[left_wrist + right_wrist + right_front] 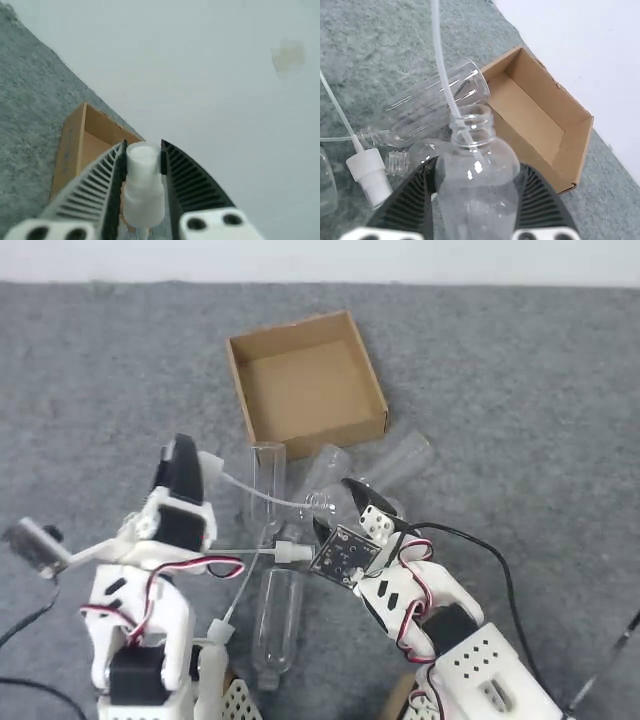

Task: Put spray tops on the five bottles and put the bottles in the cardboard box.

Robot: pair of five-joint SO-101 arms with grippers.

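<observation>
Left end effector (143,150) is pinched on a white spray top (144,182), with its ribbed fingers pressed against the collar from both sides. The thin dip tube (441,60) runs from the top across to the right end effector (475,172). That one is clamped round the shoulder of a clear bottle (474,145), whose open neck points away from the wrist. The tube's end sits inside the mouth.

Beyond both end effectors stands the cardboard box (305,380), with nothing in it. Spare bottles (266,478) lie on their sides between the right end effector and the box. Another bottle (278,615) lies behind both end effectors, toward the arms' bases. A loose spray top (367,172) rests on the counter (520,400) just beside the held bottle.

The bottle looks like thin plastic: light, smooth, and likely to dent or slip under a hard squeeze. Holding it at the shoulder, where the wall is stiffest, seems right. The spray top is small and rigid, and a grip on the collar suits it (the head would probably twist). Its tube is floppy and will bend rather than push, so the cap should be guided down along the line of the neck.
</observation>
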